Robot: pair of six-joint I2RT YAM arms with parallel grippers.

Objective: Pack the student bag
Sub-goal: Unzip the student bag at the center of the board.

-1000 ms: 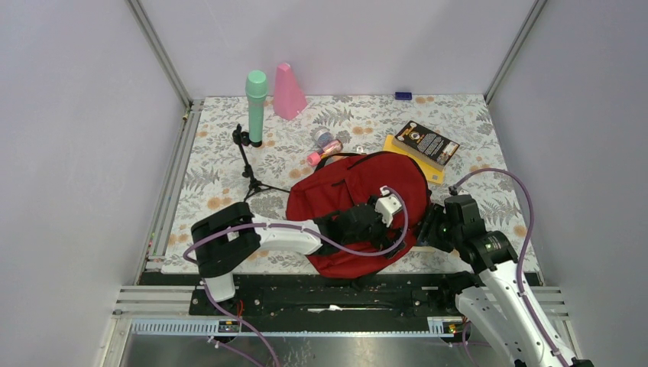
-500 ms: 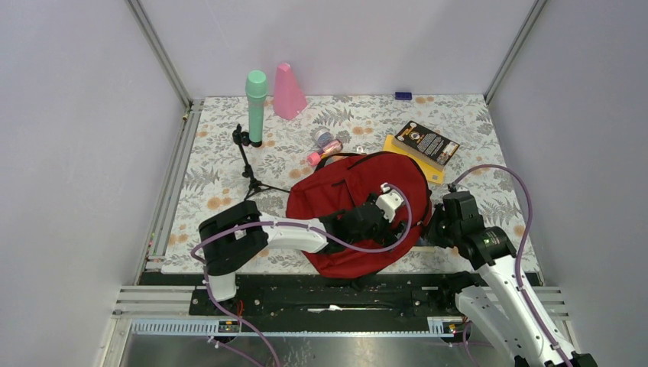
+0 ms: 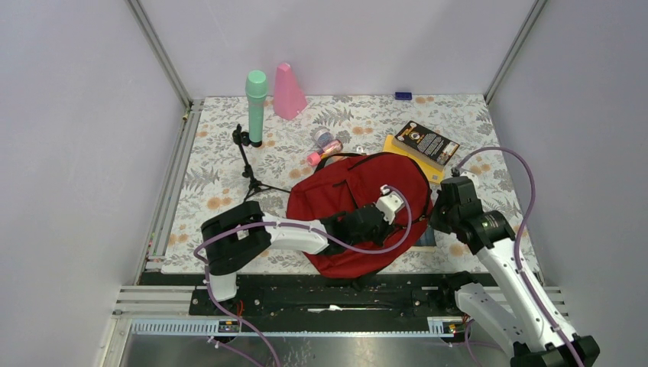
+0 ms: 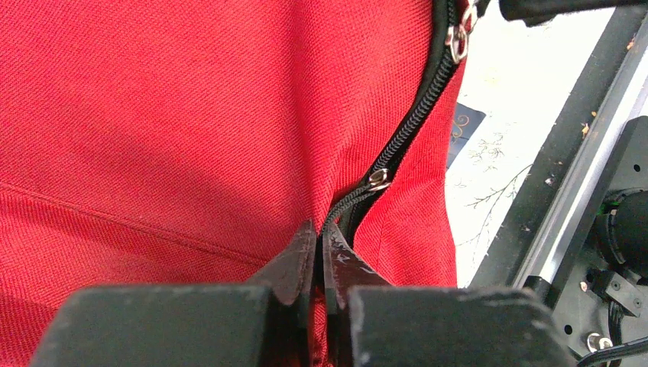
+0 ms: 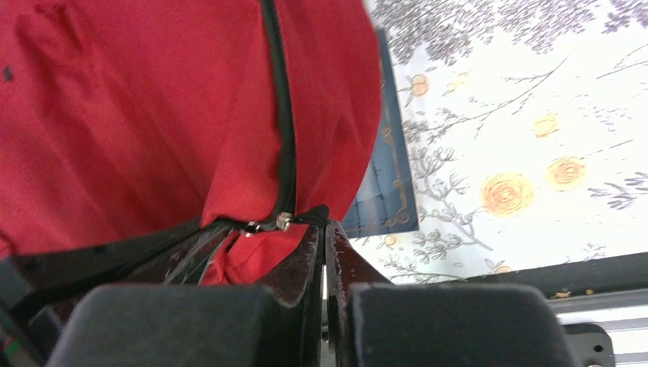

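Red bag (image 3: 336, 191) lying flat at the worktop's (image 3: 221, 183) near edge, right of centre, its right side overlapping a dark book (image 5: 386, 183). Left tool (image 4: 317, 233), pressed together, pinches the cord of a zip (image 4: 413, 130) pull. Right tool (image 5: 321, 223), likewise pressed together at the bag's right edge, appears to pinch another zip pull (image 5: 283, 222), placed to draw it along the track. Zip looks mostly closed; books (image 3: 426, 144) and bottles (image 3: 325, 144) lie unpacked toward the far edge.
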